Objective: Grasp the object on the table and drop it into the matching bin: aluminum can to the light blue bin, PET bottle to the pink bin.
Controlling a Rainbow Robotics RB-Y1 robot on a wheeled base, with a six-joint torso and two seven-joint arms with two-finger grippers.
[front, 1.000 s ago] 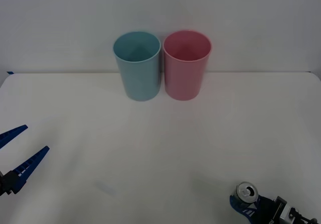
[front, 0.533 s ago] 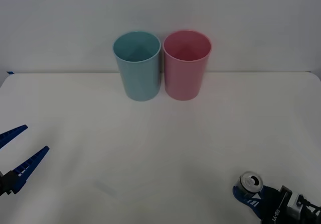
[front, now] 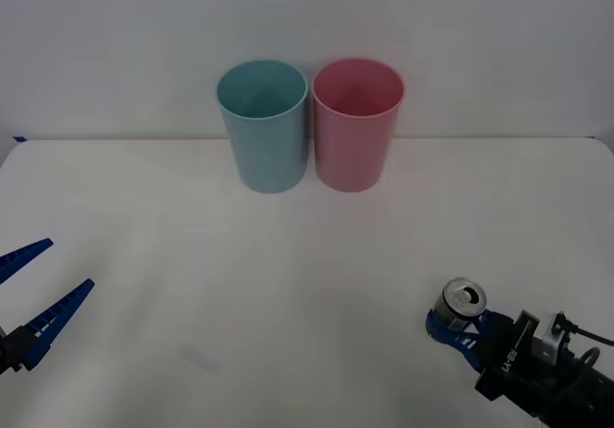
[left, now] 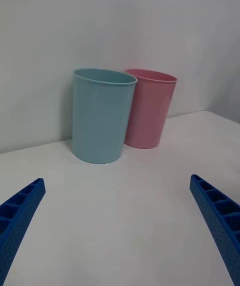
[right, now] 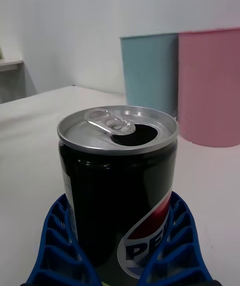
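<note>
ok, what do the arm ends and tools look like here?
Both tools have blue, ribbed, lattice-patterned fingers tapering to points. The left tool sits on a dark mount. The right tool joins a black wrist block with white lettering, a silver-grey part and a thin black cable.

I count one aluminum can (front: 460,302), two bins, one light blue bin (front: 263,126) and one pink bin (front: 356,124), one table (front: 288,274), and my two grippers: left (front: 29,294), right (front: 457,336).
</note>
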